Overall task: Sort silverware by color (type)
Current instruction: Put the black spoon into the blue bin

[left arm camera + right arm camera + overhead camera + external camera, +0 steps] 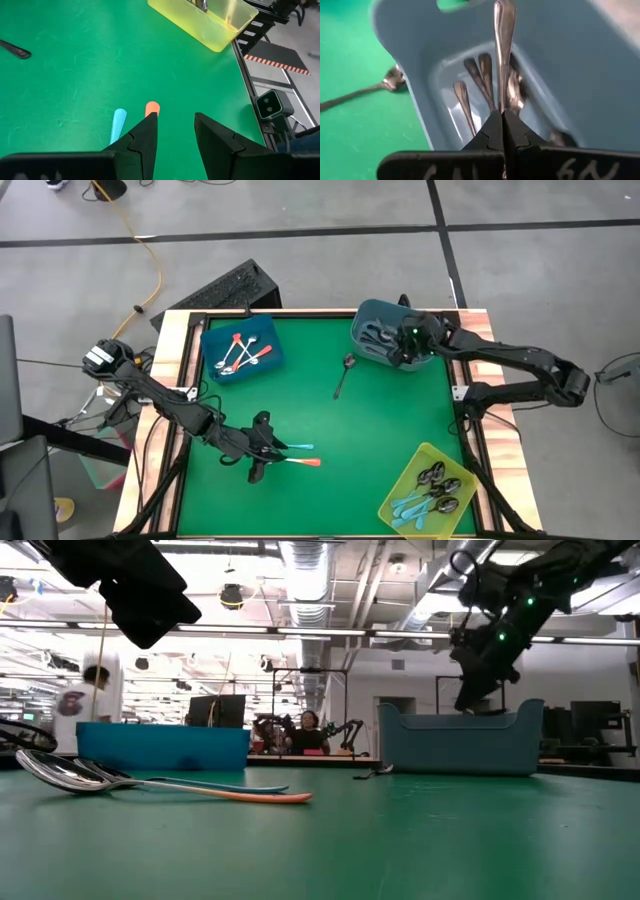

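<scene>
The scene is evenly and brightly lit from ceiling strip lights [300,632], seen in the low view. Only soft, short shadows are cast on the green mat [370,415]. Glare is reflected off the metal spoon [504,40] in the right wrist view, where the grey bin [570,65] is blurred at its near rim.

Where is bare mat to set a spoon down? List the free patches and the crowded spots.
Free: the middle of the green mat, between the plain metal spoon and the yellow bin; also the strip below the blue bin. Crowded: around the left gripper, beside the orange-handled spoon and blue-handled spoon; the grey bin, where the right gripper holds a spoon.
</scene>
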You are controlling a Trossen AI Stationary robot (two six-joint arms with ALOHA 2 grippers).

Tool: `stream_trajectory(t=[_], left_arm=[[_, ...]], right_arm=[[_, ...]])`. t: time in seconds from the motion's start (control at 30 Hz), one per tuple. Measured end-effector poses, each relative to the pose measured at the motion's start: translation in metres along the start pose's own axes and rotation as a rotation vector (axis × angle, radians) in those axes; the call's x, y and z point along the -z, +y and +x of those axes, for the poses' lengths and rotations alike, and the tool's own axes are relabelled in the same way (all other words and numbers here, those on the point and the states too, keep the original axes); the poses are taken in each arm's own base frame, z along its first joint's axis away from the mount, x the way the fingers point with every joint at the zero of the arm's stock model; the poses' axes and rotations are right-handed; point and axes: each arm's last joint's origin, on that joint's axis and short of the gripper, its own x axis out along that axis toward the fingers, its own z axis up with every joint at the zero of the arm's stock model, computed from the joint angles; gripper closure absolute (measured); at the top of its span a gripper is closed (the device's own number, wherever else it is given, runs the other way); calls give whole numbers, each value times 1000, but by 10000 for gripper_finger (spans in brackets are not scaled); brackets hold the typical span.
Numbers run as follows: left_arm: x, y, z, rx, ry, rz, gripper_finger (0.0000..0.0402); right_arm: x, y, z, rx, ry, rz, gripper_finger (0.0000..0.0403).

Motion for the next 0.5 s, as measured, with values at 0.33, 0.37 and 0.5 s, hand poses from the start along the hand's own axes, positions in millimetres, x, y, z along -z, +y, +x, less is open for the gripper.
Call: stream_trajectory(t=[0.33,0.37,0.5], left_arm=[[0,0,0,-1,0,-8,287],[0,0,0,-1,0,-11,287],[0,0,0,3,3,-15,287]], right_arm=[[12,-10,16,27,6,83,401],[13,-12,16,33,8,98,401],[15,-17,18,49,17,116,401]])
